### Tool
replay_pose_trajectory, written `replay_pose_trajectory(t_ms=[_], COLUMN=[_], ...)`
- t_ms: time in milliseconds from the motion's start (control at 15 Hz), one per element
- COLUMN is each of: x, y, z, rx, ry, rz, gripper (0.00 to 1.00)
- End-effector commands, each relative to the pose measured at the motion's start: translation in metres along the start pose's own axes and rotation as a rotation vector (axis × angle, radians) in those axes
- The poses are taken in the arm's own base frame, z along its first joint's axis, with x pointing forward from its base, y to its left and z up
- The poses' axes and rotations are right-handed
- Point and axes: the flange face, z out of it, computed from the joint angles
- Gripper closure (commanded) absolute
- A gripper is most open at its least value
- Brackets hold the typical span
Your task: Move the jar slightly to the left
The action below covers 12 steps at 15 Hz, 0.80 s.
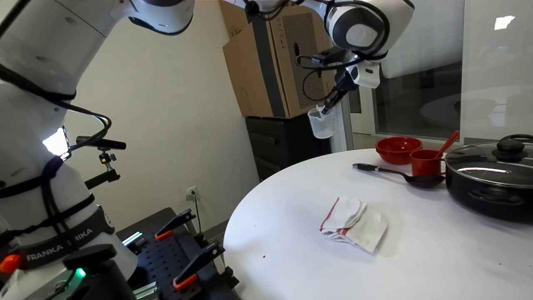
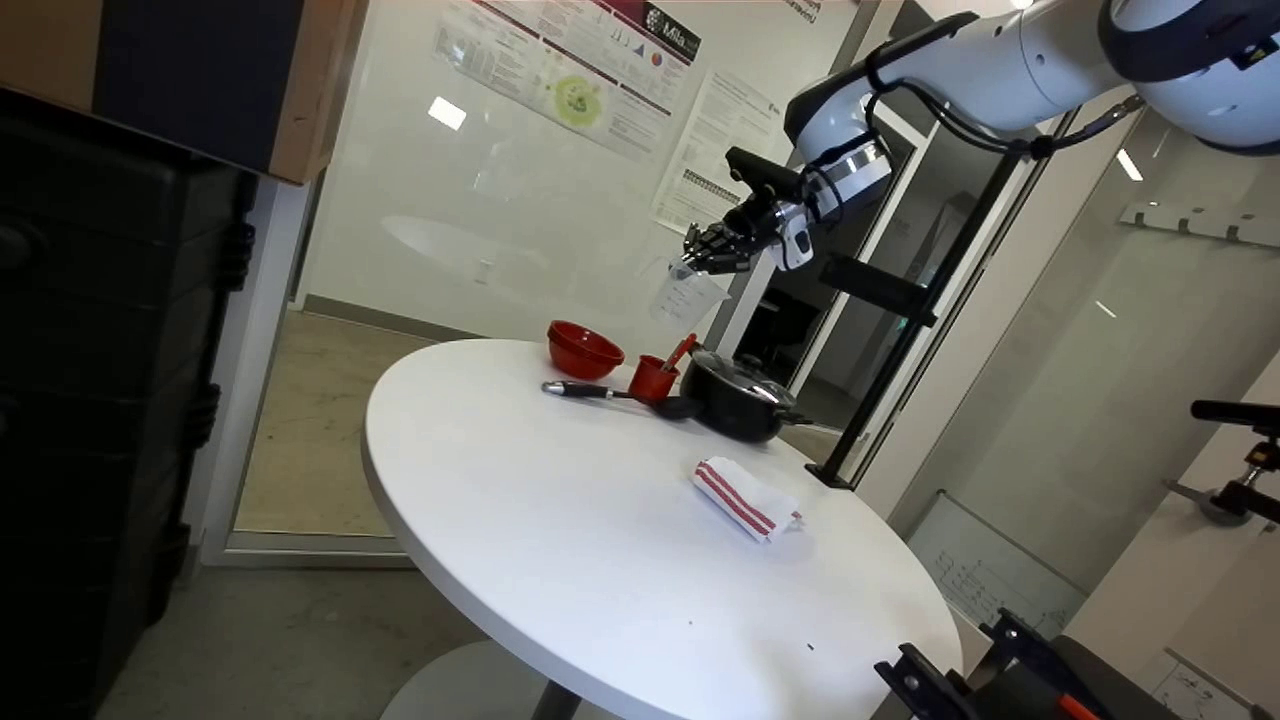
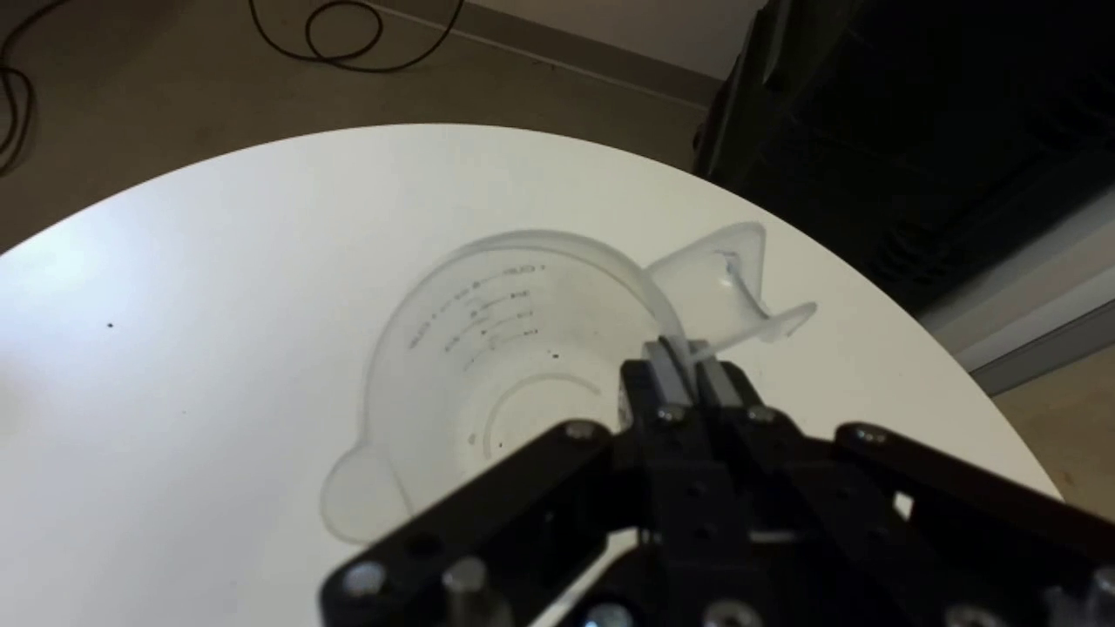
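The jar is a translucent plastic measuring jug with a spout, a handle and printed marks. It hangs in the air in both exterior views (image 1: 322,127) (image 2: 688,298), above the level of the white table, slightly tilted. In the wrist view I look down into the open jug (image 3: 453,340); its spout is at lower left and its handle at upper right. My gripper (image 3: 684,361) is shut on the jug's rim beside the handle, one finger inside and one outside. The gripper also shows in both exterior views (image 1: 326,109) (image 2: 692,264). The fingers hide part of the rim.
The round white table (image 1: 283,250) holds a folded cloth (image 1: 354,225), red bowls (image 1: 398,150), a red cup (image 1: 425,163) with a red utensil, a black spoon (image 1: 422,181) and a lidded black pot (image 1: 491,196). A cardboard box (image 1: 266,66) stands on black cases behind.
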Motion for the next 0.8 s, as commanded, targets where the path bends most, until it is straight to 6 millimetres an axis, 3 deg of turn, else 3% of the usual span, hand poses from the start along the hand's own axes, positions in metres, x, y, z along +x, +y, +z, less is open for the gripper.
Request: replay_pose_trajectory(t_ms=[0, 400, 733], x=[0.003, 0.032, 0.050], y=[0.005, 0.025, 0.028], z=[0.003, 0.032, 0.060], rx=[-0.016, -0.091, -0.103], ry=[0.035, 0.132, 0.180], rz=[-0.017, -0.039, -0.088], gripper=[0.99, 0.99, 0.99])
